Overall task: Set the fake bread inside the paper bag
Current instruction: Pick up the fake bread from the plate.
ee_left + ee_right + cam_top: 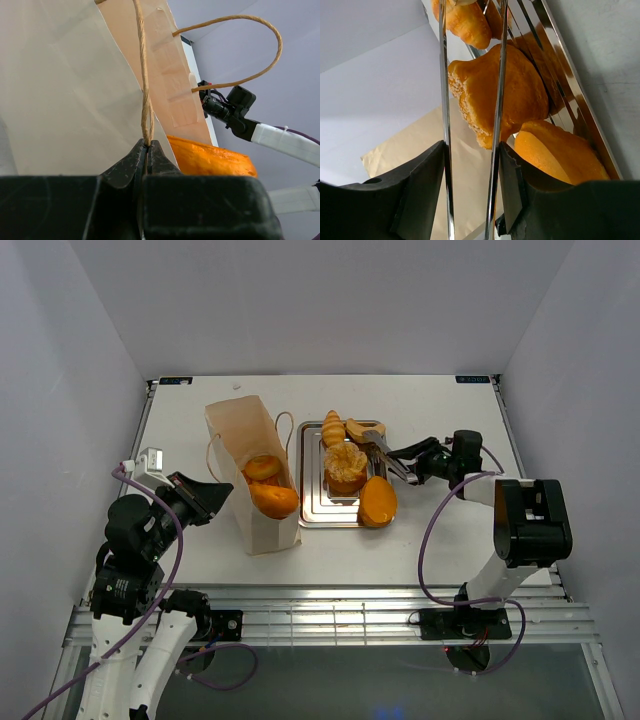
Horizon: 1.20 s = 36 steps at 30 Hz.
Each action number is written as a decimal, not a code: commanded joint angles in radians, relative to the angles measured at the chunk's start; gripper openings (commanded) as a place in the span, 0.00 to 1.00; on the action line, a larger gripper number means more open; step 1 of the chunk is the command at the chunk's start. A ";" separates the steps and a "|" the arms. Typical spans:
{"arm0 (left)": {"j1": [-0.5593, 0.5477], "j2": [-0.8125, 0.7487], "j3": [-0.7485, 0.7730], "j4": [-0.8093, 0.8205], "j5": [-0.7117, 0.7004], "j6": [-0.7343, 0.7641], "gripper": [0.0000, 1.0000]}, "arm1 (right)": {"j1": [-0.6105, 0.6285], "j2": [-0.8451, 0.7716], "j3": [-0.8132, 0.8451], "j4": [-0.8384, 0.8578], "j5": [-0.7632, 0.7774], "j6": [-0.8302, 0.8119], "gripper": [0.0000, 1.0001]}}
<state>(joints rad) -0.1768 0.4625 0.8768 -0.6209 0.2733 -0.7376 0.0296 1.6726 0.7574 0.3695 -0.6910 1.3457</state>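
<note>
The paper bag [250, 445] stands left of the tray with its mouth open, and two fake breads [272, 498] show inside. My left gripper [207, 498] is shut on the bag's cord handle [144, 80], with the bag wall [65, 90] and an orange loaf [210, 159] just behind. My right gripper [418, 464] is part open around metal tongs [380, 448] that reach over the tray. In the right wrist view the tong blades [443, 100] stand apart, astride a curved bread [517, 95], which they do not clamp. More breads lie at the tray's back [334, 427] and front [377, 501].
The silver metal tray [312, 502] sits at the table's middle, close against the bag's right side. The bag's second handle loop [290, 438] hangs toward the tray. White walls enclose the table on three sides. The right arm's base [435, 621] stands near the front right.
</note>
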 commanded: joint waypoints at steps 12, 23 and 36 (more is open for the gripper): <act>0.002 -0.001 0.007 -0.008 -0.009 0.012 0.00 | 0.020 0.065 0.059 0.126 -0.031 0.040 0.36; 0.002 -0.004 0.025 -0.025 -0.017 0.015 0.00 | 0.001 -0.017 0.102 0.197 -0.100 -0.051 0.17; 0.002 -0.005 0.016 -0.017 -0.008 0.006 0.00 | 0.029 -0.338 0.439 -0.216 -0.169 -0.355 0.20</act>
<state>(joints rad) -0.1768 0.4618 0.8780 -0.6285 0.2684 -0.7338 0.0307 1.4044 1.1076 0.2283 -0.7860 1.0840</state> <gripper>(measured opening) 0.120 0.336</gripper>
